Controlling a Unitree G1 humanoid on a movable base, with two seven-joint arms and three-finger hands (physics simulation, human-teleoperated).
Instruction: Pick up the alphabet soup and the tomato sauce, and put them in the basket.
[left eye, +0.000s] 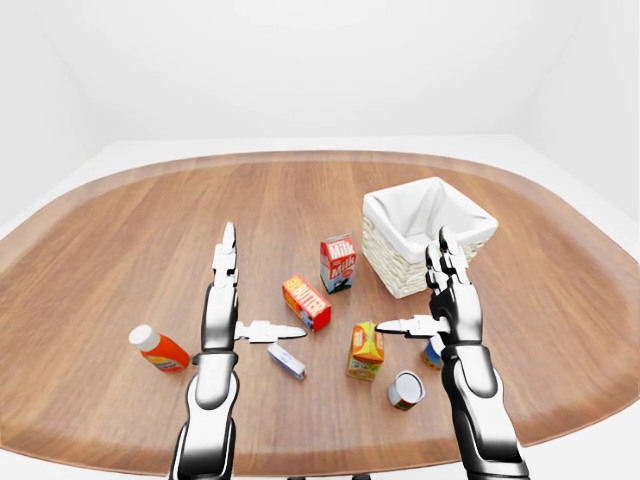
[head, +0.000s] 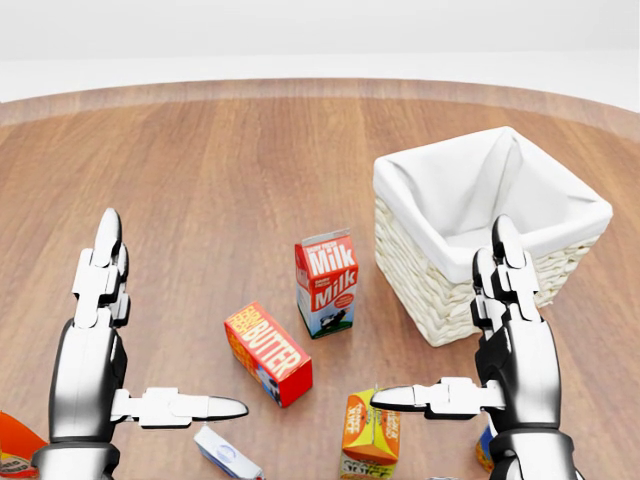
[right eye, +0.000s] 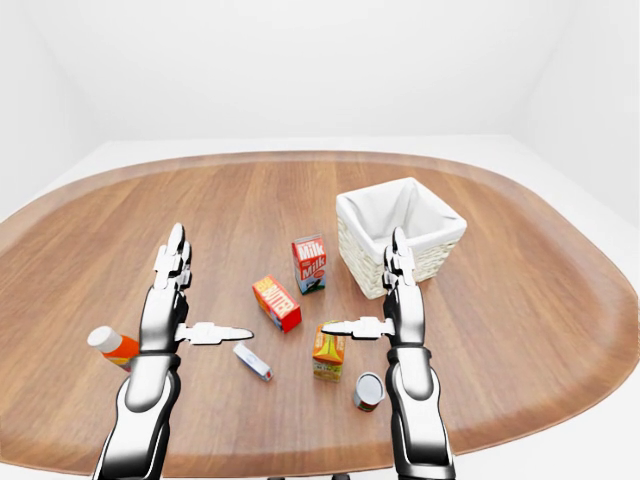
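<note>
- I count one white-lined wicker basket (head: 480, 240), one red "Milk" carton (head: 326, 282), one red "Butter" box (head: 267, 353), two cans.
- Left robot hand (head: 130, 340) and right robot hand (head: 470, 330): fingers apart, empty.

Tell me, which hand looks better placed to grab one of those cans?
Probably the right hand. Both hands are open and empty, but the two cans sit just beside and below it, while the left hand hovers across the table near the small box.

A broad oval wooden table (left eye: 150, 230) fills the view, its grain running lengthwise. Plain white walls (left eye: 300, 60) and a pale floor (left eye: 600, 200) surround it under soft, even light.
</note>
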